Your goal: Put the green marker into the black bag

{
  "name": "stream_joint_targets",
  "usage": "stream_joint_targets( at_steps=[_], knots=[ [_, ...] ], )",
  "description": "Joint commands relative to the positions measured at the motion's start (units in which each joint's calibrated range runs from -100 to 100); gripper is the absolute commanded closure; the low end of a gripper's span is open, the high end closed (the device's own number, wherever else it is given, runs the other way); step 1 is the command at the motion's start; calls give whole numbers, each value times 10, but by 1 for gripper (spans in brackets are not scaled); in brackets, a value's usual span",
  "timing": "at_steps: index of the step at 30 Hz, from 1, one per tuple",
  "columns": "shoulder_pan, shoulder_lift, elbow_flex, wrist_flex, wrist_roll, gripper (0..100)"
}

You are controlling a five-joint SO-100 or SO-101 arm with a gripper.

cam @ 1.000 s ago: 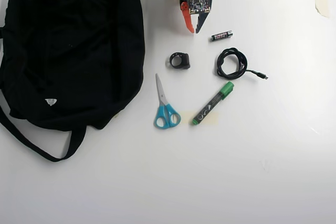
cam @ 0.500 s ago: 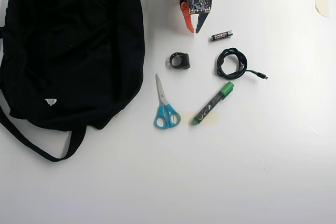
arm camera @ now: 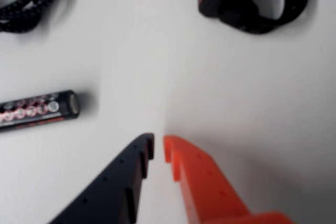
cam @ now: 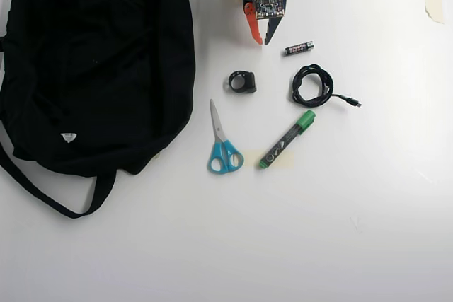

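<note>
The gripper [cam: 260, 39] has narrowed its jaws, now seemingly almost closed and empty. The green marker [cam: 287, 139] lies well ahead, past the cable [cam: 311, 85]; reopen before descending.

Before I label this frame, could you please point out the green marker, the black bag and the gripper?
green marker [cam: 286, 140], overhead view, mid barrel.
black bag [cam: 99, 61], overhead view, middle of the fabric.
gripper [cam: 261, 41], overhead view, between fingertips.

**Surfaces and finishes**

Black bag [cam: 92, 68]: soft matt cloth. Tabletop [cam: 318, 231]: smooth white, faint sheen. Claw [arm camera: 158, 148]: matt plastic, one finger orange, one black. Battery [arm camera: 39, 109]: glossy wrap. Green marker [cam: 286, 139]: smooth plastic. Cable [cam: 311, 85]: braided, rough-looking.
</note>
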Motion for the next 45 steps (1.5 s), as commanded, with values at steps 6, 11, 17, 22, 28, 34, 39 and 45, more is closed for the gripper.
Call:
stream_joint_targets(
  at_steps=[6, 11, 17, 22, 28, 34, 39, 45],
  knots=[
    [-4, -3, 13, -151, -2, 98],
    [-4, -1, 9, -293, -2, 98],
    [-4, 78, -32, -414, -2, 98],
    [-18, 207, -137, -480, -2, 98],
    [-34, 332, -284, -510, -1, 98],
    [-30, 446, -424, -511, -1, 98],
    [-25, 530, -523, -511, -1, 98],
    [-5, 635, -652, -511, 0, 98]
  ],
)
